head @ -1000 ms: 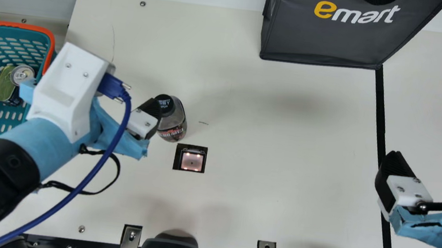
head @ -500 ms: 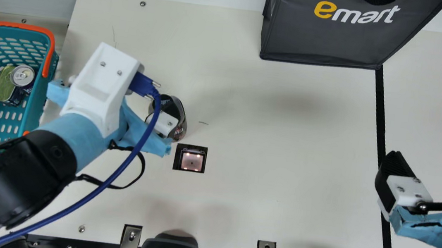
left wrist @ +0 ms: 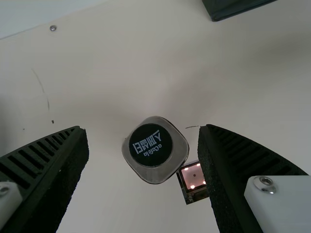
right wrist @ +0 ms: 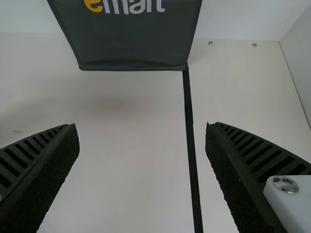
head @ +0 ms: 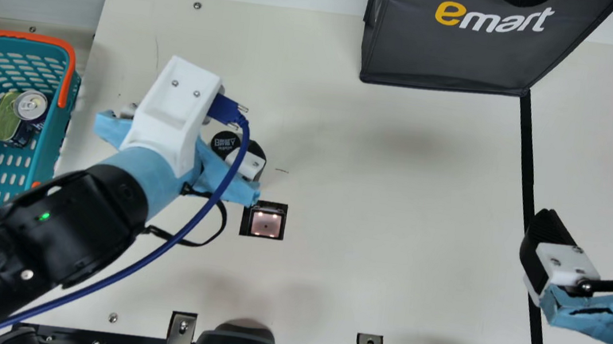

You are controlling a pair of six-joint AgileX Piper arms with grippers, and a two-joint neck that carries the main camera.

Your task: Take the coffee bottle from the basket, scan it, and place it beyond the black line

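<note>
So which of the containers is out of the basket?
The bottle, upright on the table by the left hand. The can and green-topped container are in the basket.

Main view: coffee bottle [head: 224, 142] body mostly hidden behind left gripper [head: 248, 162] and blue cable [head: 198, 217]. Basket [head: 49, 157], bench's left edge, cut off; can [head: 31, 105] sides partly hidden. Bag [head: 452, 56], bench's far edge, top cut off. Right gripper [head: 602, 223] cut off, hides some black line [head: 527, 145]. Left wrist view: scanner window [left wrist: 193, 176] partly behind finger [left wrist: 226, 179].
</note>
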